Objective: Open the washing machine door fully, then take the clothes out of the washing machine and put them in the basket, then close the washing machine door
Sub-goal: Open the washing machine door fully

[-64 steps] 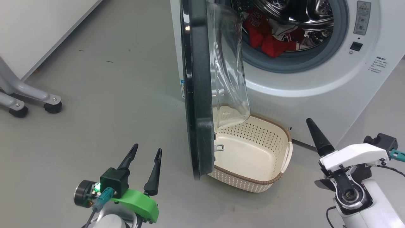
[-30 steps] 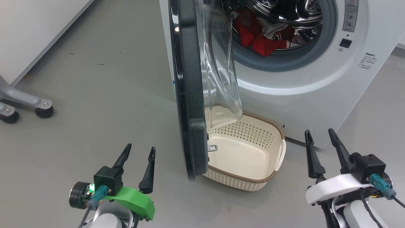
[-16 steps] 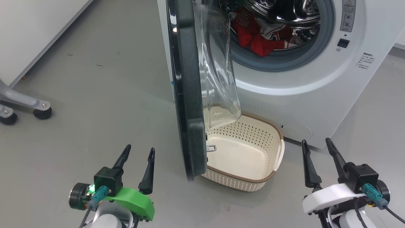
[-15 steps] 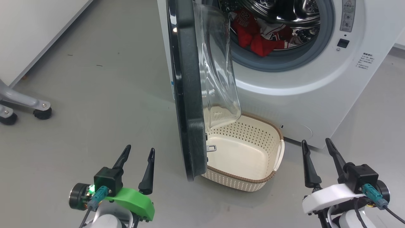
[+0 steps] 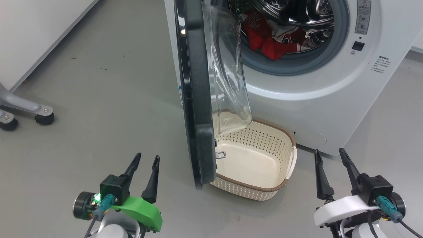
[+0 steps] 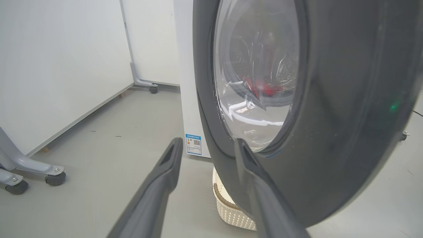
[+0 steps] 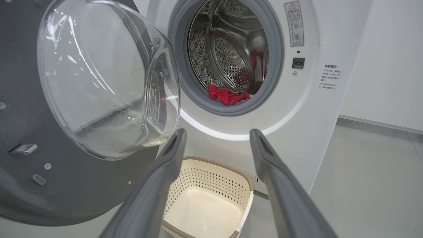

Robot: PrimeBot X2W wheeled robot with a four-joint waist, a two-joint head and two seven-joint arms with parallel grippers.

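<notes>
The white washing machine (image 5: 330, 99) (image 7: 307, 109) stands ahead with its black door (image 5: 196, 99) (image 6: 347, 115) (image 7: 19, 132) swung out edge-on towards me, its glass bowl (image 5: 228, 69) (image 7: 105, 76) bulging over the basket. Red clothes (image 5: 267, 41) (image 7: 228, 96) lie in the steel drum. The cream basket (image 5: 257, 190) (image 7: 211, 172) (image 6: 228, 206) sits empty on the floor below the opening, partly behind the door. My left gripper (image 5: 146, 160) (image 6: 206, 143) is open, low and left of the door's edge. My right gripper (image 5: 329, 154) (image 7: 218, 135) is open, right of the basket.
Grey floor (image 5: 99, 109) spreads to the left. A grey wheeled frame leg (image 5: 26, 110) (image 6: 33, 168) stands at the far left beside a white wall panel (image 5: 36, 29). A white wall (image 7: 390, 59) lies right of the washer.
My right arm swung from a sideways pose to fingers pointing forward, then settled slightly lower. My left gripper's fingers have narrowed a little. The head camera shifted early on.
</notes>
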